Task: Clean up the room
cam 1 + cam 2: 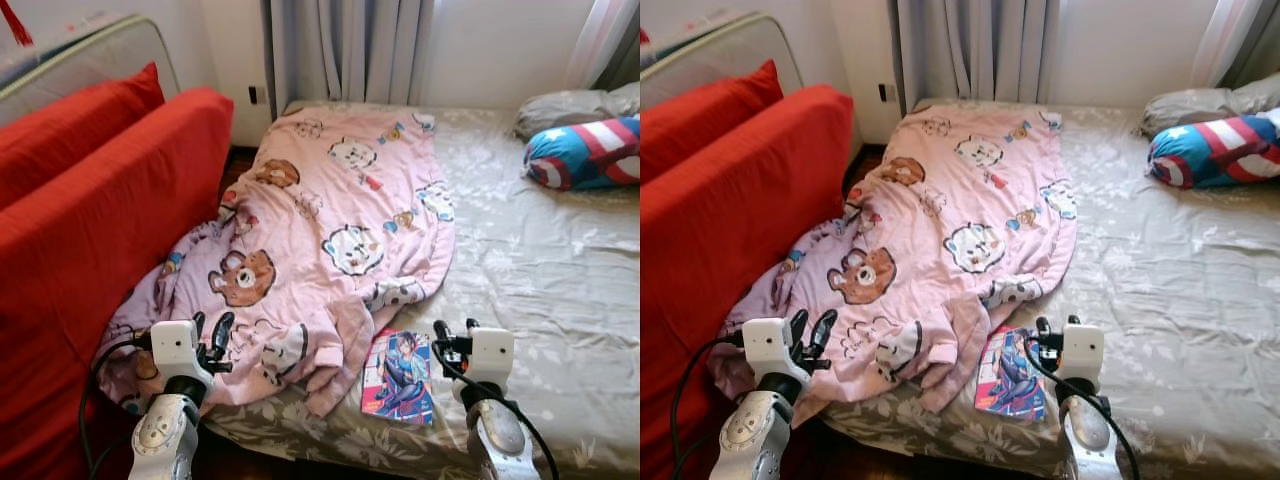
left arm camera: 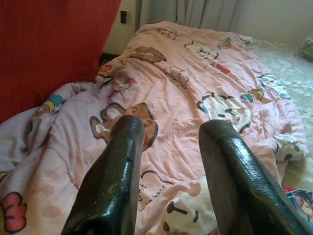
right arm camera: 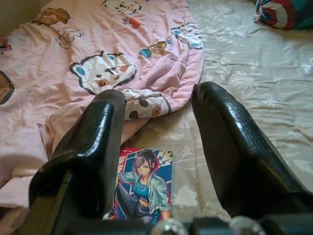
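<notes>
Nearest, at about 7 o'clock in the head views, the left gripper [image 1: 213, 340] hovers over the near edge of the pink blanket [image 1: 330, 230], its two black fingers [image 2: 115, 181] apart with nothing between them. At about 5 o'clock the right gripper [image 1: 452, 338] hangs over the near edge of the bed [image 1: 540, 270], fingers also spread and empty. Just beside it, toward 6 o'clock, a comic book [image 1: 399, 376] lies flat on the grey flowered sheet, its far-left corner touching or slightly tucked under the blanket's loose fold.

The blanket is crumpled and spreads from the near left corner of the bed up toward 12 o'clock, spilling at 9 o'clock against the red sofa [image 1: 90, 230]. Far off at 2 o'clock sit a striped cushion [image 1: 585, 152] and a grey pillow [image 1: 570, 108]; curtains [image 1: 345, 50] hang at 12 o'clock.

The step in hand looks like either lifting the book or straightening the blanket. For the book, the right gripper should come down over one free long edge, away from the blanket fold, and pinch thinly so the cover does not crease; a flat book on soft bedding may need one finger pressed into the mattress to get under it. For the blanket, grip a bunched ridge, not a flat stretch.
</notes>
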`<state>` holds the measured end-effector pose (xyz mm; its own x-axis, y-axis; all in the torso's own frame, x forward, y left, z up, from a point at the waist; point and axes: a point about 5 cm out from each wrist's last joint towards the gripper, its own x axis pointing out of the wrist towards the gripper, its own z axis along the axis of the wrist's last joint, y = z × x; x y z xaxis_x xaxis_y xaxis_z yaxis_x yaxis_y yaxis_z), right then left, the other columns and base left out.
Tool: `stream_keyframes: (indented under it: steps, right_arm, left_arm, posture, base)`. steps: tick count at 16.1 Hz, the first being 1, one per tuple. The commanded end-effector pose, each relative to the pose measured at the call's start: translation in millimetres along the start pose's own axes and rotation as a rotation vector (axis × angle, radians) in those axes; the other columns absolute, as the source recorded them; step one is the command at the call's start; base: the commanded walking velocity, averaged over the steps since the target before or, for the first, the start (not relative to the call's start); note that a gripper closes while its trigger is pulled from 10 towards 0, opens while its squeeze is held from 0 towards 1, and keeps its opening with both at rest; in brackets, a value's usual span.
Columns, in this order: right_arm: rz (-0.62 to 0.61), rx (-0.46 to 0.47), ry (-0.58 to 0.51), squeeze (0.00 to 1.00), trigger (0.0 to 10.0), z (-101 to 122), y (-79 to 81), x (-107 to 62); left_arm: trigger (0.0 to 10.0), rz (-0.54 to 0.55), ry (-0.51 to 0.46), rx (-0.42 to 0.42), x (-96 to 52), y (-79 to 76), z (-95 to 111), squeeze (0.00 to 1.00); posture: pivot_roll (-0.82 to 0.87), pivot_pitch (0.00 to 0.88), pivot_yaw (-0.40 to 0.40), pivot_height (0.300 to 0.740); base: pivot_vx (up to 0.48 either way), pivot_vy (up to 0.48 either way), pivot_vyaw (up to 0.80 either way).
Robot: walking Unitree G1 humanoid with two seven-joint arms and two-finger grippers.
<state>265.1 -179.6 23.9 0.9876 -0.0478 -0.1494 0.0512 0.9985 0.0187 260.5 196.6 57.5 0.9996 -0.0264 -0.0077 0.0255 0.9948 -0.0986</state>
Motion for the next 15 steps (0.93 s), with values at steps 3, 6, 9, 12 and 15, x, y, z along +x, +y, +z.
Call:
stream_keyframes:
  steps: [3, 6, 9, 12, 15]
  right_arm:
    - [0.006, -0.004, -0.013, 0.00, 10.0, 3.7, -0.1, 1.3]
    - [0.005, -0.003, -0.011, 0.00, 10.0, 4.4, -0.3, 1.7]
    - [0.005, -0.005, 0.004, 0.00, 10.0, 1.9, 0.2, 1.9]
    - [0.014, -0.007, 0.014, 0.00, 10.0, 1.1, 2.3, 3.2]
    - [0.025, -0.005, 0.000, 0.00, 10.0, 3.7, 4.7, 4.4]
  left_arm:
    - [10.0, 0.014, 0.000, -0.010, -1.0, 2.4, 2.3, 0.00]
    - [10.0, 0.016, 0.000, -0.008, -1.1, 2.3, 2.8, 0.00]
    - [10.0, 0.017, 0.005, -0.008, -1.2, 2.2, 2.2, 0.00]
    - [10.0, 0.020, 0.011, -0.007, -1.4, 1.8, 1.6, 0.00]
    - [10.0, 0.019, 0.012, -0.006, -1.2, 1.2, 1.8, 0.00]
  posture:
    - [-0.01, 0.093, -0.011, 0.666]
    - [-0.01, 0.096, -0.011, 0.666]
    - [-0.01, 0.096, -0.010, 0.666]
    - [-0.01, 0.099, -0.011, 0.666]
    - [-0.01, 0.099, -0.012, 0.666]
  base:
    - [0.000, 0.000, 0.00]
    - [0.000, 0.000, 0.00]
    - [0.000, 0.000, 0.00]
    - [0.000, 0.000, 0.00]
    - [0.000, 0.000, 0.00]
